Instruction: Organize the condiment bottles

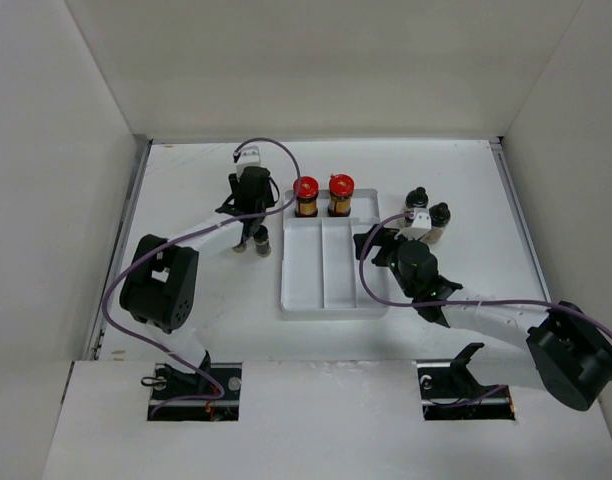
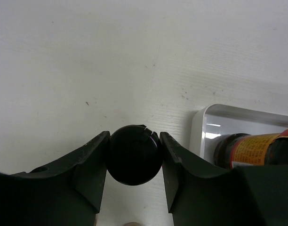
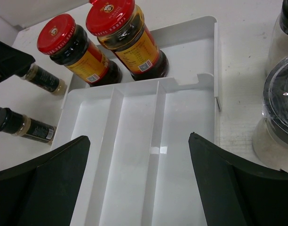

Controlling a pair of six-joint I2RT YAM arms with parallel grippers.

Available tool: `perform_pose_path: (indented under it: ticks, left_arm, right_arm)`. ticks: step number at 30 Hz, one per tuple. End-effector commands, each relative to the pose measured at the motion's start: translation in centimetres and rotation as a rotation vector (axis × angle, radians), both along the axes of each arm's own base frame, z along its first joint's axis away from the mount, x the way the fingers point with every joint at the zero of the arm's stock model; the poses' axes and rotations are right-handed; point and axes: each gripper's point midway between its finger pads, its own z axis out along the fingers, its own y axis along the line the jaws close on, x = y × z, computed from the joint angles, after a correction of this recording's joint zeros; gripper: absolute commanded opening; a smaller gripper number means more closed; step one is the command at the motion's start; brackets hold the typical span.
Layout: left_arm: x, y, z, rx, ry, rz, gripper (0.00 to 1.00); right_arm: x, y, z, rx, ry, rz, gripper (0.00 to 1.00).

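Top external view, starting at the left: the left pincer is clamped on the round black cap of a small dark bottle, with one finger pressed to each side of the cap. The left wrist camera looks straight down onto that cap, so the bottle's long axis is vertical. I cannot tell whether its base touches the tabletop. Just beside it two more small bottles stand free on the tabletop, and the print on the dark label of one is too small to read. All three sit left of the white tray, near its far left corner.

The tray has three long compartments running front to back and one crosswise compartment at the far end. Two red-lidded jars stand upright, side by side, in the crosswise compartment. Their labels are yellow-orange with a barcode and fine print I cannot make out, and each red lid carries a small emblem.

Further right, the right pincer hangs over the tray's near half with its jaws spread wide and nothing between them. Right of the tray, two pale-filled jars with black caps stand upright on the tabletop, close together.
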Motion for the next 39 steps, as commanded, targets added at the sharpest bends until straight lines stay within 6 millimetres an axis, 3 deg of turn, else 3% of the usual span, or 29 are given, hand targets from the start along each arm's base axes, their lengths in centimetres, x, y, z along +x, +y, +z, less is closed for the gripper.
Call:
perform_pose_path:
  ticks: [1, 5, 11, 15, 20, 26, 39]
  left_arm:
    - [0.5, -0.6, 9.2, -0.058, -0.228, 0.008, 0.31]
    - [-1.3, -2.2, 12.0, -0.063, -0.286, -0.036, 0.31]
    - [-5.4, -3.7, 12.4, -0.077, -0.296, -0.094, 0.31]
    - [-8.2, -6.3, 11.3, -0.111, -0.265, -0.176, 0.31]
    - [-10.8, -10.2, 8.4, -0.132, -0.202, -0.275, 0.31]
    - [-10.8, -12.8, 6.0, -0.154, -0.175, -0.317, 0.31]
    - [-7.8, -13.7, 2.9, -0.090, -0.145, -0.297, 0.31]
  right_arm:
    - [0.9, 1.1, 3.2, 0.058, -0.077, 0.013, 0.93]
    - [0.9, 1.1, 3.3, 0.060, -0.080, 0.015, 0.93]
    - [0.8, 1.0, 3.5, 0.065, -0.084, 0.014, 0.93]
    - [0.8, 1.0, 3.4, 0.064, -0.082, 0.014, 0.93]
    - [0.8, 1.0, 3.4, 0.065, -0.081, 0.014, 0.93]
    - [0.8, 1.0, 3.4, 0.065, -0.081, 0.014, 0.93]
    - [0.8, 1.0, 3.4, 0.063, -0.083, 0.015, 0.93]
